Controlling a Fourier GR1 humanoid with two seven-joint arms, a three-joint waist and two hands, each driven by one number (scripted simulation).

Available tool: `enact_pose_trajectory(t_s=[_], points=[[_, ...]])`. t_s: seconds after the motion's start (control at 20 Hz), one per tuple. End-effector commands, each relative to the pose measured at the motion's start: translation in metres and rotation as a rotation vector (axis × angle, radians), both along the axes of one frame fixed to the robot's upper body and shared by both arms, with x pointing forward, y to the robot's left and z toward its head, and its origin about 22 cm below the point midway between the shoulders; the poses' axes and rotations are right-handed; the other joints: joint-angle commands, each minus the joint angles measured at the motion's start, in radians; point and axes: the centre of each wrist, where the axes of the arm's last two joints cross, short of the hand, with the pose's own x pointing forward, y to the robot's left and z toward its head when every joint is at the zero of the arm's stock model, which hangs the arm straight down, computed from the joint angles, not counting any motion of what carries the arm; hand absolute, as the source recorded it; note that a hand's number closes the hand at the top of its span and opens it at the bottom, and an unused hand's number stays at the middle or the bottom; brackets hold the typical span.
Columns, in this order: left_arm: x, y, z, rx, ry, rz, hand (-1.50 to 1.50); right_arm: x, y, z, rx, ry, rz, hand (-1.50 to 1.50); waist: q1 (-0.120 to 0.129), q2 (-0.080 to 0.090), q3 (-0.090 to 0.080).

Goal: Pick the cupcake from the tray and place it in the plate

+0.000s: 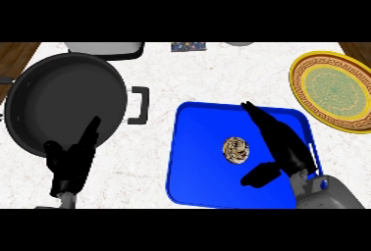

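Head view, looking steeply down on a white marbled counter [188,73]: one blue tray [203,181], one plate [334,91], one large black pan [65,100] and two black hands. A single cupcake [236,149], round with a swirled tan top, sits near the middle of the rectangular tray. The right hand [279,147] is above the tray just right of the cupcake, fingers straight and stretched forward, thumb spread toward the near edge, apart from the cake. The plate, yellow-rimmed with a patterned green centre, lies beyond the tray's far right corner. The left hand [71,159] rests open over the pan's near rim, fingers up. The pan is round and dark, with a side handle.
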Motion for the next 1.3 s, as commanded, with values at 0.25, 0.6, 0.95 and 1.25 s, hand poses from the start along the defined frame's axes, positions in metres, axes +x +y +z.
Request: enact_pose_trajectory(t_s=[0.25, 0.6, 0.95, 1.25], points=[[-0.009, -0.029, -0.019, -0.053, 0.089, -0.048, 0.00, -0.001, 0.037, -0.005, -0.086, -0.003, -0.037, -1.50, -0.007, 0.009, -0.016], [0.003, -0.013, -0.010, -0.058, 0.081, -0.045, 0.00, 0.003, 0.038, -0.037, -0.143, 0.017, -0.077, -1.50, -0.007, 0.010, -0.016], [0.000, -0.029, -0.021, -0.053, 0.075, -0.049, 0.00, 0.015, 0.037, -0.061, -0.163, 0.066, -0.020, -1.50, -0.004, 0.012, -0.015], [0.007, -0.022, -0.008, -0.075, 0.085, -0.064, 0.00, 0.027, 0.044, -0.070, -0.239, 0.117, 0.069, 1.50, 0.000, 0.013, -0.015]])
